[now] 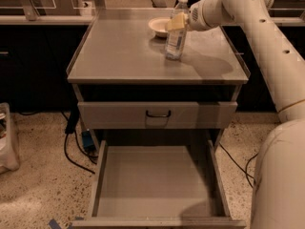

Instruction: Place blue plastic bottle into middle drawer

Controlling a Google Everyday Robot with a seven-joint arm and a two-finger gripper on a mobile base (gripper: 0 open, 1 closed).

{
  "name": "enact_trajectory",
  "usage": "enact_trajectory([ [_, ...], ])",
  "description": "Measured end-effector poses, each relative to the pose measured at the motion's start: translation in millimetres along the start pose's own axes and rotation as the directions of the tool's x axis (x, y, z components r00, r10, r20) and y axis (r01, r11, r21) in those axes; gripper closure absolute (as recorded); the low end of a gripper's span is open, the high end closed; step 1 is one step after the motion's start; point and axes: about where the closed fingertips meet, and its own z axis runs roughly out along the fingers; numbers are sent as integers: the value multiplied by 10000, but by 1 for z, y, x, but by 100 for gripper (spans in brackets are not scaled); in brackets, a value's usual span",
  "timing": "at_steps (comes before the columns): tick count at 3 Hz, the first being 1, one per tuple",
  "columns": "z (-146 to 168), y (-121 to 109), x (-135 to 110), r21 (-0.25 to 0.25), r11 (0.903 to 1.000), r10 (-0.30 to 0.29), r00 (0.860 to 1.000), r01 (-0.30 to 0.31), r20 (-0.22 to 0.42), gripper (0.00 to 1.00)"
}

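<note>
Nearest the camera, the middle drawer [152, 180] is pulled fully out at the foot of the cabinet. Its flat grey floor and low side walls are exposed and nothing lies in it. Above it is the closed drawer front [114, 116] with its small black handle [158, 114]. Higher up is the cabinet top [119, 51], where the blue plastic bottle [175, 39] stands on its base, right of centre, white cap uppermost. The gripper [177, 22] is at the bottle's shoulder, just under the cap, reaching in from the right on the white arm [267, 37]. Whether it has actually closed on the bottle cannot be told from here. Judged step: securing the bottle, ahead of the carry down. To do it well, the hold should sit firm on the shoulder. The lift should go straight up, so the base clears the top without dragging. The bottle should then travel forward and down past the closed front, and be let go low over the drawer floor so it does not roll. Just behind the bottle sits a small white bowl [158, 26], close enough to be knocked by a rearward swing; its contents are not discernible.
</note>
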Motion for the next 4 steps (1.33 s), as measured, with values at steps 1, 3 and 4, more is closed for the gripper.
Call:
enact_trajectory([
  [1,0,0,0,0,10000,0,10000,0,0,66],
  [3,0,3,0,-74,10000,-24,10000,24,-14,100],
  [4,0,4,0,-112,9999,-39,10000,39,-20,100],
])
